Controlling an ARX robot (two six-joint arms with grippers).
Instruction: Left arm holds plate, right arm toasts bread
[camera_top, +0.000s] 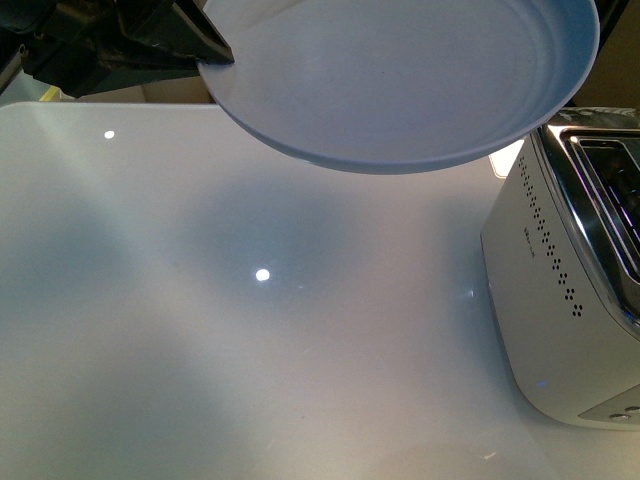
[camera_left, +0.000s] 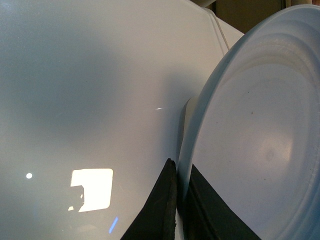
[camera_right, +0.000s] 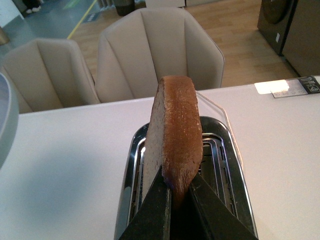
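Note:
My left gripper (camera_top: 205, 45) is shut on the rim of the pale blue-white plate (camera_top: 400, 70) and holds it tilted in the air above the table's far side. In the left wrist view the dark jaws pinch the plate (camera_left: 260, 150) at its edge, and the gripper (camera_left: 179, 172) grips the rim. The plate holds nothing. My right gripper (camera_right: 177, 187) is shut on the bread (camera_right: 172, 135), a brown slice held on edge just above the toaster (camera_right: 220, 165) and its slots. The toaster (camera_top: 570, 270) stands at the table's right.
The white glossy table (camera_top: 200, 330) carries the toaster. Two beige chairs (camera_right: 160, 50) stand beyond its far edge. A small card (camera_right: 300, 86) lies on the table past the toaster.

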